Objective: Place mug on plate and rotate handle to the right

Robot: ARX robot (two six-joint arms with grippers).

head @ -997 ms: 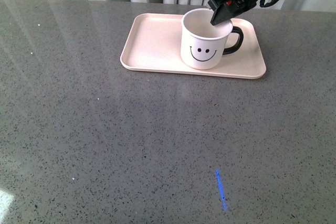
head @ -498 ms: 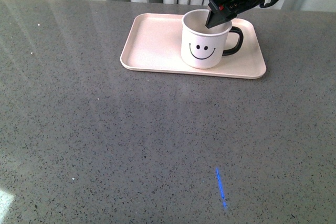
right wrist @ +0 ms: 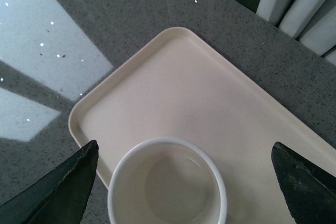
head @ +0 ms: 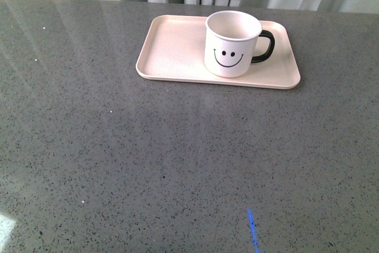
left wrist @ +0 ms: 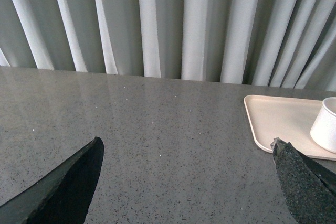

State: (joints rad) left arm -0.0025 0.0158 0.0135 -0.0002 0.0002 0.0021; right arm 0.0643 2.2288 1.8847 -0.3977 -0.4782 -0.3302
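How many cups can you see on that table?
1. A single white mug with a smiley face stands on the right part of the pale plate, its black handle pointing right. No other cups show.

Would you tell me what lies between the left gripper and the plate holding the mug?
Nothing but bare grey tabletop. The left wrist view shows the left gripper, fingers spread wide, with only speckled stone running to the plate, where the mug stands.
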